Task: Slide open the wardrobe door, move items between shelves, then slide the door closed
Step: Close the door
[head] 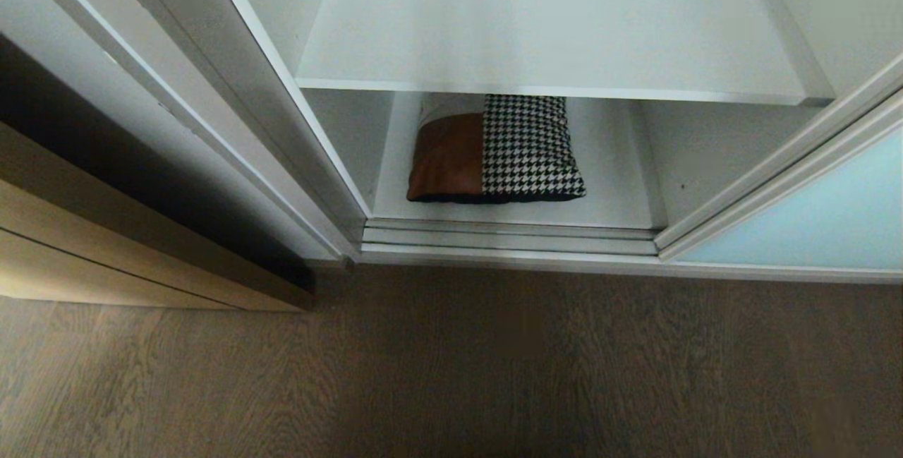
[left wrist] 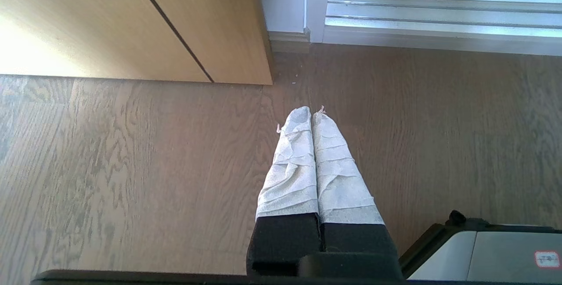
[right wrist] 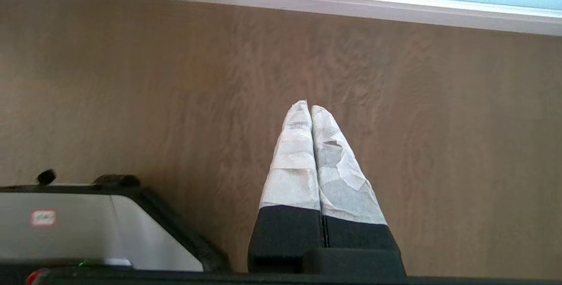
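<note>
Open wardrobe compartment ahead, white inside. Sliding wardrobe door pushed off to the right, frosted pale blue-green glass in a thin silver-white frame. Silver floor track running across the threshold. Two shelves in view: an upper white board, bare, and a lower white board at the bottom of the compartment.

Cushion lying on that lower board, toward its left half, partly tucked under the front edge of the upper shelf; tan-brown leather on the left part, black-and-white houndstooth on the right, black edge along the front.

Light wood door at far left, beside the white wardrobe frame. Grey-brown wood-grain floor filling the foreground.

Left hand hanging over the floor near the corner of the wood door and the track, cloth-wrapped fingers pressed together, gripping nothing. Right hand likewise over bare floor, in front of the glass panel's bottom rail, wrapped fingers closed tip to tip and empty. Corner of the robot's base visible beside each hand.
</note>
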You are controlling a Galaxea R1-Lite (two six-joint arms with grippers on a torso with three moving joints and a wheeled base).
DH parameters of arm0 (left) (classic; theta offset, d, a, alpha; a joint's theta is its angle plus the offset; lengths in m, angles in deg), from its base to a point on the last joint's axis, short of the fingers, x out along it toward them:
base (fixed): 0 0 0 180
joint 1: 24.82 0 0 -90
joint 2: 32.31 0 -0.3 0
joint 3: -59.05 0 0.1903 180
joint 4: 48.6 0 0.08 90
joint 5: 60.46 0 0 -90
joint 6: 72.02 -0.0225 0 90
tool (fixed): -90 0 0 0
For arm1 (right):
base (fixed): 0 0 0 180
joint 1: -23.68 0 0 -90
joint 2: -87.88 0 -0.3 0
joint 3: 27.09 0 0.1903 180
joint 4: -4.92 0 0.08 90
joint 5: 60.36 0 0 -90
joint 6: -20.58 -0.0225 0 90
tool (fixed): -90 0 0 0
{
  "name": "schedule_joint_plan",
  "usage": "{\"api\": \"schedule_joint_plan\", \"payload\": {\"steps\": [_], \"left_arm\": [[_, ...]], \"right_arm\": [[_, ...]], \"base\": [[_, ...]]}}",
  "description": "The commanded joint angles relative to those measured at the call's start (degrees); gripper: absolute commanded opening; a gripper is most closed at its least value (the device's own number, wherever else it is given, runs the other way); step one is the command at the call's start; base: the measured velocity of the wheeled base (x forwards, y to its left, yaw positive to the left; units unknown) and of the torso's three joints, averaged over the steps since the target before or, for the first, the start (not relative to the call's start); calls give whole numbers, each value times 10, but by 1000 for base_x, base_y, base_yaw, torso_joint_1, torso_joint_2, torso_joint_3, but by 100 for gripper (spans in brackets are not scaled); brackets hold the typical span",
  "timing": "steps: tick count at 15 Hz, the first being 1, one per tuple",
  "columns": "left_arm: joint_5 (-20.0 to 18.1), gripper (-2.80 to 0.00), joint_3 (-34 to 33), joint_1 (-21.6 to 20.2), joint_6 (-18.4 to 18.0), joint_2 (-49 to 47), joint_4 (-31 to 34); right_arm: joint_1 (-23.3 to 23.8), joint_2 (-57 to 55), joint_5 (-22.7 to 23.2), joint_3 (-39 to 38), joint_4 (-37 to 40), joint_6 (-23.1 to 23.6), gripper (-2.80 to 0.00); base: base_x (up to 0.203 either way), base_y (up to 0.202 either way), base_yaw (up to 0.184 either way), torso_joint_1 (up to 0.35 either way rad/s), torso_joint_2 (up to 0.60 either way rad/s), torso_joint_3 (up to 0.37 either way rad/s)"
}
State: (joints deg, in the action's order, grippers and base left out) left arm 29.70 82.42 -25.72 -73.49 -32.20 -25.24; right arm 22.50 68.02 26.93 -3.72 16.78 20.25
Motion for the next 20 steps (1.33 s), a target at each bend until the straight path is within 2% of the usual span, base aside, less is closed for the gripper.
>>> {"api": "schedule_joint_plan", "payload": {"steps": [1,2,4,7,10,12,14,16,18,20], "left_arm": [[0,-280,0,0,0,-1,0],[0,-280,0,0,0,-1,0],[0,-280,0,0,0,-1,0],[0,-280,0,0,0,-1,0],[0,-280,0,0,0,-1,0],[0,-280,0,-1,0,-1,0],[0,-280,0,0,0,-1,0],[0,-280,0,-1,0,-1,0],[0,-280,0,0,0,-1,0],[0,-280,0,-1,0,-1,0]], "right_arm": [[33,-40,14,2,-31,6,-280],[54,-58,14,9,-66,12,-280],[62,-69,5,55,-63,14,-280],[71,-84,-65,158,-31,20,-280],[96,-111,-95,240,-14,31,-280],[116,-125,-98,301,19,43,-280],[136,-139,-99,373,82,49,-280],[140,-176,-104,427,127,51,-280],[128,-213,-167,460,133,52,-280],[136,-232,-179,496,139,52,-280]], "base": [[0,0,0,0,0,0],[0,0,0,0,0,0],[0,0,0,0,0,0],[0,0,0,0,0,0],[0,0,0,0,0,0],[0,0,0,0,0,0],[0,0,0,0,0,0],[0,0,0,0,0,0],[0,0,0,0,0,0],[0,0,0,0,0,0]]}}
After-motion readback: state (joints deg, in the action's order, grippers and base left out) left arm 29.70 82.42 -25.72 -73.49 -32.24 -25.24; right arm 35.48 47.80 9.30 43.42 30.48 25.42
